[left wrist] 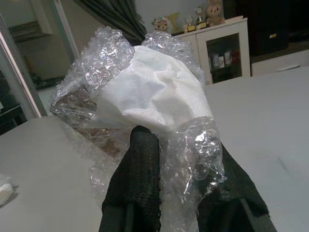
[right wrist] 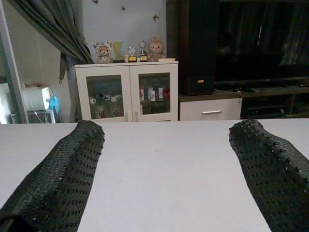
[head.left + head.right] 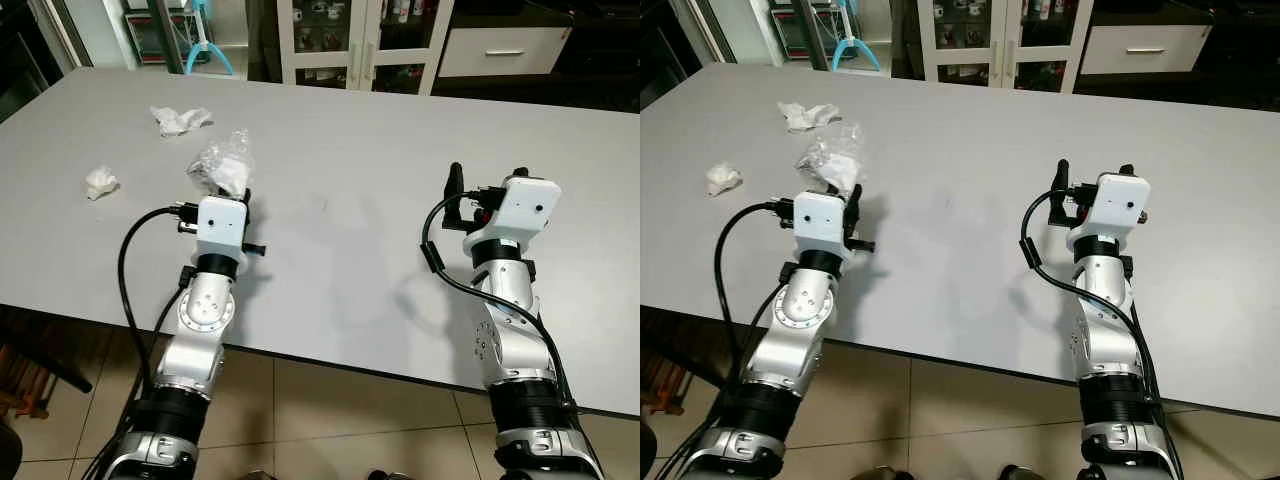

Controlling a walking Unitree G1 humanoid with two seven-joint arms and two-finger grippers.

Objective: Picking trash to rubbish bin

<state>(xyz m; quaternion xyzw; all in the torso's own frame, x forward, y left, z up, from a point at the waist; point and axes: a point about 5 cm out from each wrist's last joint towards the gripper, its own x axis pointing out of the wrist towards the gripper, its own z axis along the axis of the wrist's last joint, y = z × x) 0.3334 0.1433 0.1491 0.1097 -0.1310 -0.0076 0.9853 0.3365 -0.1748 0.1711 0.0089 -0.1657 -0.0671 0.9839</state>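
The left claw (image 1: 164,193) pinched a bubble-wrap bundle (image 1: 145,96) well above the grey worktop (image 3: 350,180). The right claw (image 2: 169,179) hovered spread. 2 crumpled tissues (image 3: 180,120) lay farther left.

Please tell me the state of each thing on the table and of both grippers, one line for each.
Bubble wrap bundle: crumpled around white paper, gripped by the left gripper.
Left gripper: jaws shut on the bundle.
Right gripper: jaws open, holding nothing, over the table.
Near tissue: crumpled, lying loose on the table.
Far tissue: crumpled, lying loose on the table.
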